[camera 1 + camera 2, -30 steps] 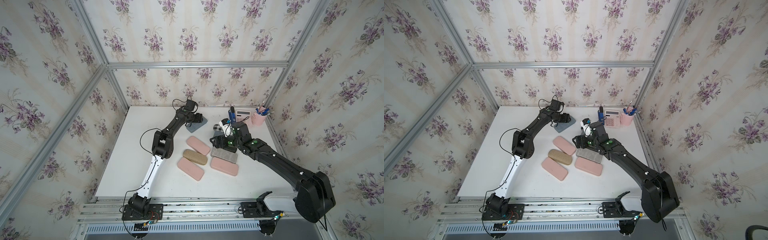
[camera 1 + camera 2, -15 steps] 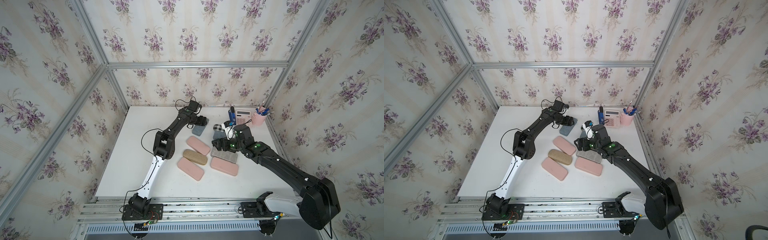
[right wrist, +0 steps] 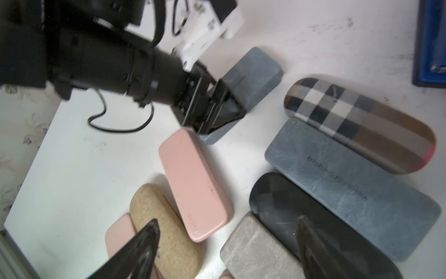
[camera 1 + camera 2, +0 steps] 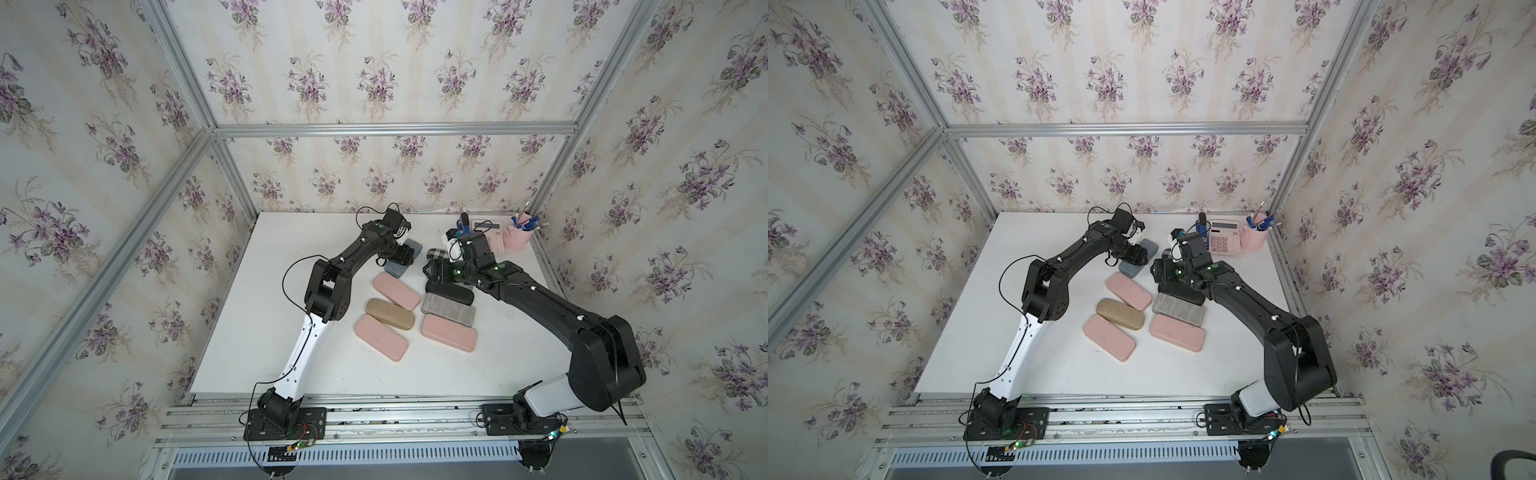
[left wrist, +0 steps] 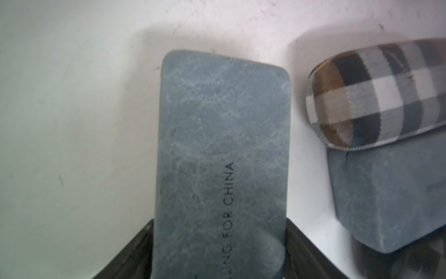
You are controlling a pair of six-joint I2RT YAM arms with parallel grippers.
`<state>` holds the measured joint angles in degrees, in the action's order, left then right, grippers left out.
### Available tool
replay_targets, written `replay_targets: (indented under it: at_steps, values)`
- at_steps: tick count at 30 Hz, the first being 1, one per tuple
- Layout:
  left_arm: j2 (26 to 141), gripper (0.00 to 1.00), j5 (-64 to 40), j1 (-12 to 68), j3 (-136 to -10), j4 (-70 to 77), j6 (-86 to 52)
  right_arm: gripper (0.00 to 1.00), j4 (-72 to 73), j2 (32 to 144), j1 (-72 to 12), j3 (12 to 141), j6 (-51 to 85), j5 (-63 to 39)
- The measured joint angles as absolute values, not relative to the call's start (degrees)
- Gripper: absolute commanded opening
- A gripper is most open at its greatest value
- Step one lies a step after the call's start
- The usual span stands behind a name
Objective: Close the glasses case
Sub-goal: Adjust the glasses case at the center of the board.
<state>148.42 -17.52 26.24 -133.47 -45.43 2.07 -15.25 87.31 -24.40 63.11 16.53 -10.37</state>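
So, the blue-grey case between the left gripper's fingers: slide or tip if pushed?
Probably slides, not tips: the blue-grey case lies flat on the table. Likely stiff, its edges look boxy. Its smooth skin might slip in the left gripper.

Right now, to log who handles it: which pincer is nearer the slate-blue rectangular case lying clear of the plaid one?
Left. The left pincer straddles that slate-blue case, one finger along each long side; the right pincer hangs open, apart from it, by the black faceted case.
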Motion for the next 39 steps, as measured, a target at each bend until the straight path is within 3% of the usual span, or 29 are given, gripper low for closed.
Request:
replay_targets:
  at_steps: [5, 11, 18, 21, 24, 25, 30, 33, 39]
  values:
    - [142.5, 0.78, -17.3, 26.3, -125.9, -44.5, 3.0, 0.87, -15.7, 96.0, -21.0, 70.9, 16.6, -13.3]
    - [135.2, 1.00, -18.5, 26.5, -118.7, -40.7, 3.6, 0.86, -17.4, 110.4, -19.8, 85.1, 16.1, -18.3]
    - [119.4, 1.00, -17.5, 24.2, -102.5, -31.6, -3.4, 0.78, -17.7, 124.0, -19.7, 97.8, 15.0, -22.6]
    - [110.5, 0.98, -15.2, 21.6, -93.5, -27.6, -7.9, 0.71, -16.3, 127.9, -19.6, 100.6, 15.0, -24.3]
    - [102.3, 0.92, -13.4, 20.6, -84.9, -24.8, -10.8, 0.51, -14.4, 132.5, -19.6, 105.5, 15.2, -26.7]
    - [100.1, 0.89, -13.5, 20.7, -82.5, -24.1, -11.6, 0.49, -13.7, 133.6, -19.6, 106.6, 15.6, -27.4]
    - [88.8, 0.74, -11.5, 20.8, -68.8, -22.0, -14.7, 0.41, -11.2, 138.3, -19.7, 111.8, 17.0, -30.0]
    - [82.0, 0.73, -11.6, 20.7, -61.8, -20.6, -16.6, 0.36, -11.0, 141.7, -19.6, 116.8, 18.1, -31.0]
    - [69.5, 0.74, -12.1, 21.0, -51.2, -19.5, -20.7, 0.37, -12.3, 149.1, -19.6, 124.4, 19.5, -32.5]
